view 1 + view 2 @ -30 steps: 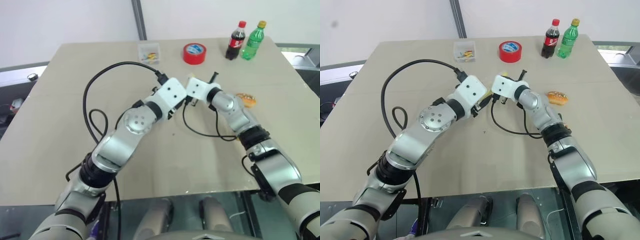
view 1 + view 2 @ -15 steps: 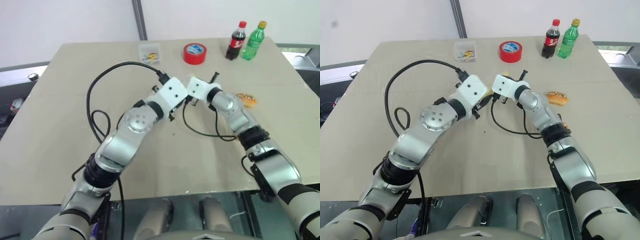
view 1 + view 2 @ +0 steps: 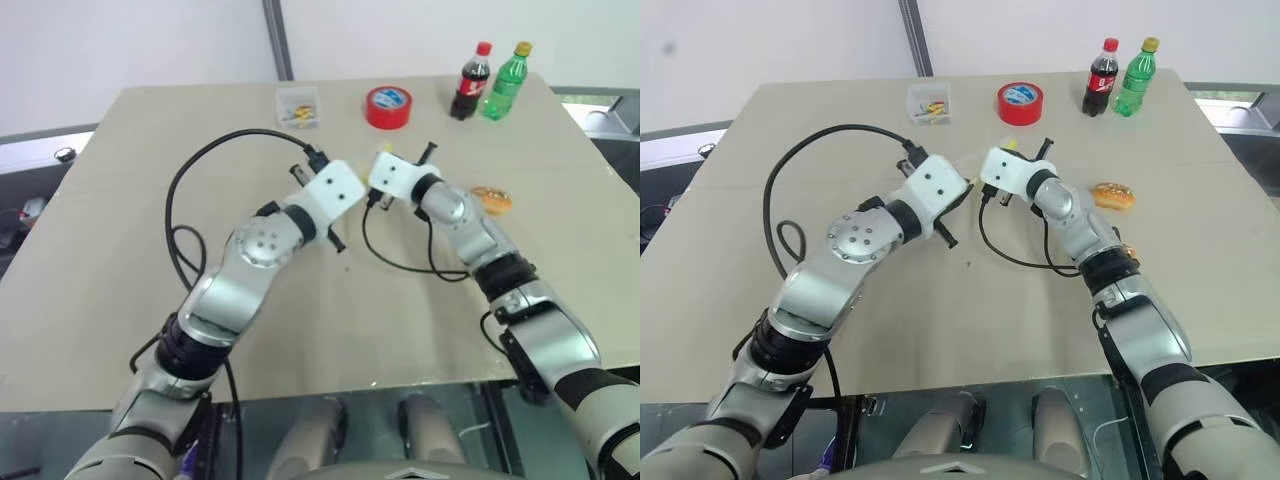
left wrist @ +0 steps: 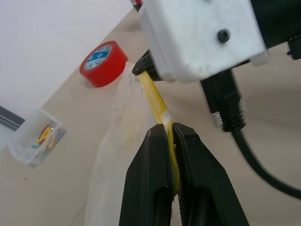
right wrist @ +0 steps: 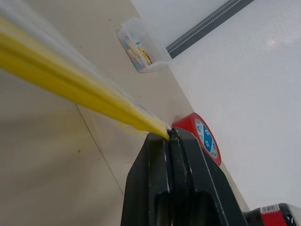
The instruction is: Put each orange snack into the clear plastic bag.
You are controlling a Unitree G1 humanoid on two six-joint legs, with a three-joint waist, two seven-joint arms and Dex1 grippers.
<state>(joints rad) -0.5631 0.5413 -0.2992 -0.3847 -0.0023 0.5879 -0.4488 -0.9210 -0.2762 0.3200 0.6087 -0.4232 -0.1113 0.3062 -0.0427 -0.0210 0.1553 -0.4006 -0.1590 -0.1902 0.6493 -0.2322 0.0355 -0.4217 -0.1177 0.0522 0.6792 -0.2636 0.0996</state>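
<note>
A beige table (image 3: pixel 120 250) stands before a white wall. Both grippers meet above its middle, each clamped on the yellow seal strip of the clear plastic bag (image 4: pixel 117 141): left gripper (image 4: pixel 171 136), right gripper (image 5: pixel 169 136). Two orange snacks lie to the right. The head views show a red tape roll (image 3: pixel 388 106), two bottles (image 3: pixel 490 80) and a small clear box (image 3: pixel 298 105) at the far edge; the wrist views show the pinched strip

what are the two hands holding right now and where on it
Both hold the bag by its yellow seal strip: the left hand is shut on the strip partway along, and the right hand is shut on the strip's end.
</note>
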